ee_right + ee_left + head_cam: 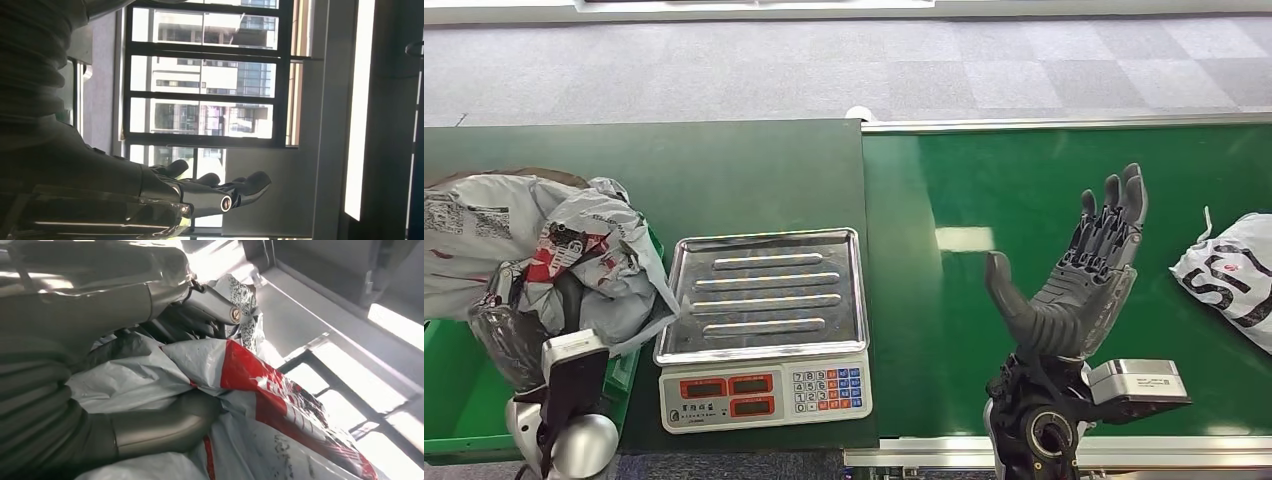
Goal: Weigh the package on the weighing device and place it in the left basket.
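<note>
A crumpled grey package [574, 255] with red and black print hangs over the green basket [454, 400] at the left, gripped by my left hand [509, 330]. In the left wrist view the thumb and fingers [165, 427] close around the same package [260, 390]. The weighing device [764, 320], a scale with a bare steel tray and red displays, stands just right of the basket. My right hand [1084, 270] is raised above the green belt [944, 330], palm up, fingers apart and holding nothing; the right wrist view has this right hand [200, 192] against a window.
A second white package [1234, 280] with black print lies on the belt at the right edge. Another grey package [474, 245] lies in the basket behind the held one. A dark green table [724, 170] stretches behind the scale.
</note>
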